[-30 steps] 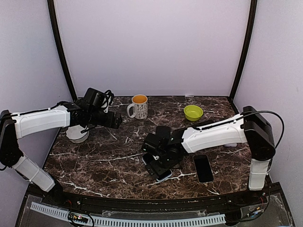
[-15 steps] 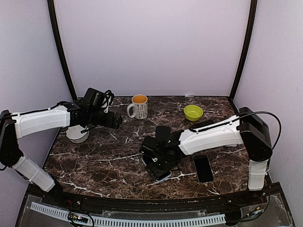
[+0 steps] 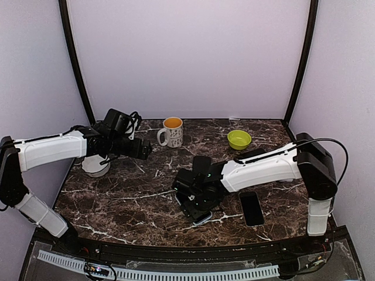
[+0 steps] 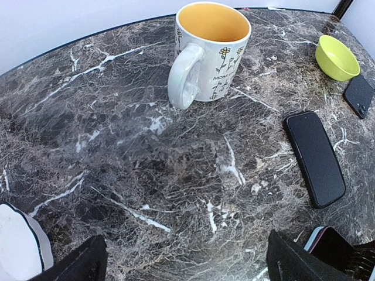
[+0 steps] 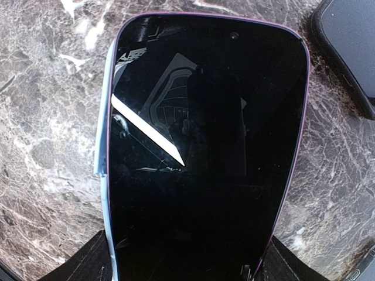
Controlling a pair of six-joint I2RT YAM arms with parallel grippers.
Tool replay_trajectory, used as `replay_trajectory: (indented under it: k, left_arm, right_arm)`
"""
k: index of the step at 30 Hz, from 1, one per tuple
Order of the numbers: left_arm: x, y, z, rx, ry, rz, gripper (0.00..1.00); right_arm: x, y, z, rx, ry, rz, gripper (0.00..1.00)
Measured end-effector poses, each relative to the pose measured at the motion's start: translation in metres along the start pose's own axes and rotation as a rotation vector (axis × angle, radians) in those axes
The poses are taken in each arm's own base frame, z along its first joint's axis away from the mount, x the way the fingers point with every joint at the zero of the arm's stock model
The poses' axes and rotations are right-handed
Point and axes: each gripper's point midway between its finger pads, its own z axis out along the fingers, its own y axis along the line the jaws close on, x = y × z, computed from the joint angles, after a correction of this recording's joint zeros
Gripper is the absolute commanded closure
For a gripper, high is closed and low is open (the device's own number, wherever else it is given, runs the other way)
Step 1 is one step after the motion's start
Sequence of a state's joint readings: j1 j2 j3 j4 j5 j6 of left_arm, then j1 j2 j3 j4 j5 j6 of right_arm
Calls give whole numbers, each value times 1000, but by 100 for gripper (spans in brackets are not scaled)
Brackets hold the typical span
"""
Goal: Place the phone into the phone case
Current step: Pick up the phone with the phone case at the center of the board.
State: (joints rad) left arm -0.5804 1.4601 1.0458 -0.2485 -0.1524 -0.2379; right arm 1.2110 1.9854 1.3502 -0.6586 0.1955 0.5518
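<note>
1. At the table front, the phone lies on the blue case.
2. Right gripper: fingers flank the phone; I cannot tell whether they pinch it.
3. Left gripper hovers well apart, fingers spread, empty.

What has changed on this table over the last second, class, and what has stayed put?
The right arm slid a little to the left, carrying its claw with it over the phone, which rests on the pale blue case. Whether that claw took hold of the phone I cannot tell; nothing was visibly let go. The left claw, mug and green bowl stayed as they were.
</note>
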Motion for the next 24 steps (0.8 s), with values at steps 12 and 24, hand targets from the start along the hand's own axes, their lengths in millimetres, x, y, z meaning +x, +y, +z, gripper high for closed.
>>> replay_trajectory:
  k: [12, 24]
  left_arm:
    - [0, -12, -1, 70, -1, 9, 8]
    - [48, -96, -6, 474, 40, -202, 10]
  right_arm:
    - [-4, -4, -8, -6, -62, -13, 72]
    - [-23, -7, -27, -28, -200, 2, 77]
